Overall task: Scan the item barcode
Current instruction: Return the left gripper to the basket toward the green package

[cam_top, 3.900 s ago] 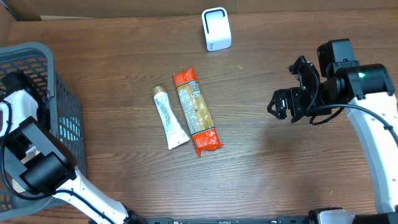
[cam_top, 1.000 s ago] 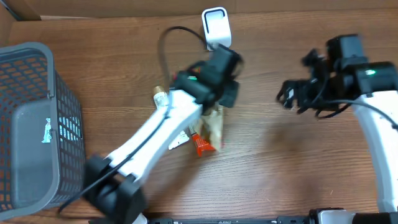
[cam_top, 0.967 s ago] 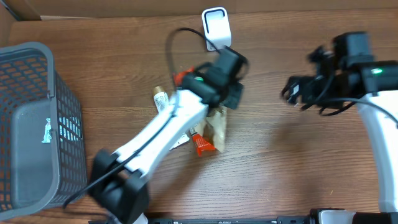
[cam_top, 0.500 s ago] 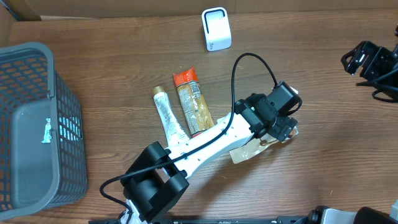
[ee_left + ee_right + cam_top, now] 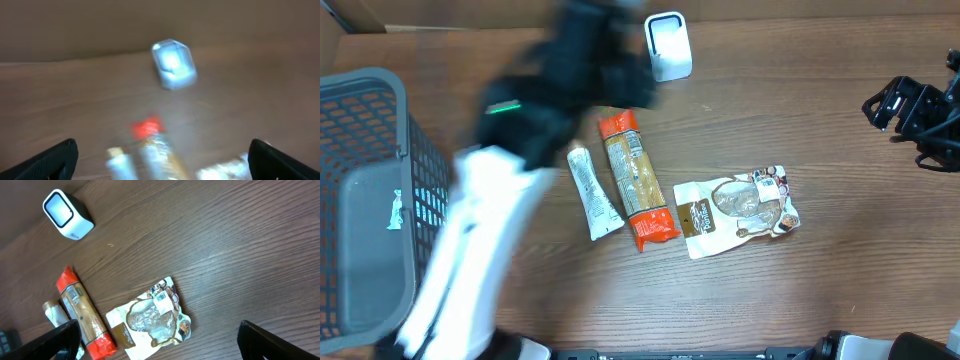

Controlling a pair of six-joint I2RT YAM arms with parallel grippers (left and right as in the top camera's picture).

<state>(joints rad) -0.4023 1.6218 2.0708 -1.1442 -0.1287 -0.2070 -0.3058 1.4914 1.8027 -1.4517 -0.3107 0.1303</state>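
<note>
Left pincer (image 5: 162, 150) is spread wide, its dark fingers (image 5: 55, 160) sitting at the two lower corners of its wrist view with nothing between them. That view is soft and smeared, but the white scanner (image 5: 173, 64) shows up in the upper middle.

From overhead, the left arm (image 5: 520, 130) is a blur running from the bottom left up to the top centre. Its dark end is just left of the scanner, which stands at the top edge of the tabletop (image 5: 770, 300).

Right pincer (image 5: 159, 327) is spread wide too and holds nothing. Overhead it is at the far right edge, well apart from everything lying on the wood.

The pouch (image 5: 738, 212) lies flat, right of centre in the overhead frame, and no finger touches it. The right wrist view catches it crumpled and face up, with a small barcode (image 5: 161, 297) showing near its upper end.

Just left of it lies a long packet with orange ends (image 5: 635, 180), and beside that a white tube (image 5: 592, 192), both flat on the tabletop. A grey basket (image 5: 420, 160) fills the left edge.
</note>
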